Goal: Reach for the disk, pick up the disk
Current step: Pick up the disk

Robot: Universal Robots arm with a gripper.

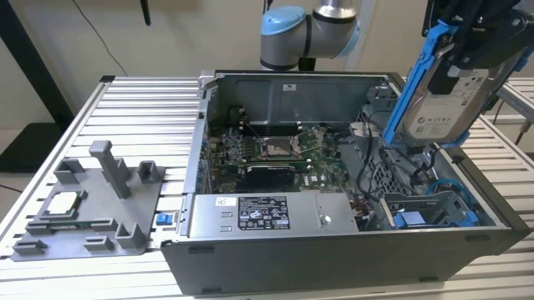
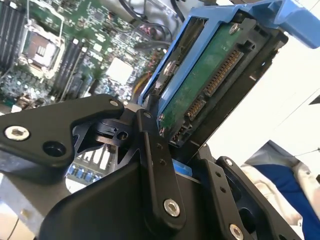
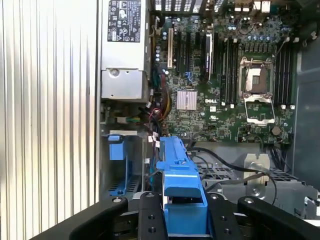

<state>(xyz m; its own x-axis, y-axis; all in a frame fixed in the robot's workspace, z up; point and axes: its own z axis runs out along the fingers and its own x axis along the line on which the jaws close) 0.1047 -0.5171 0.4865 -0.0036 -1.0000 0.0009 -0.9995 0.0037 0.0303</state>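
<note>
Disk being held aloft over the open computer case.

The disk is being clamped between the closed-in fingers of the gripper, tilted near upright, at about two o'clock from the motherboard in the exterior view, above the case.

Open grey computer case, centre of the exterior view, motherboard exposed inside. Grey plastic fixture at lower left, on slatted metal table
</note>
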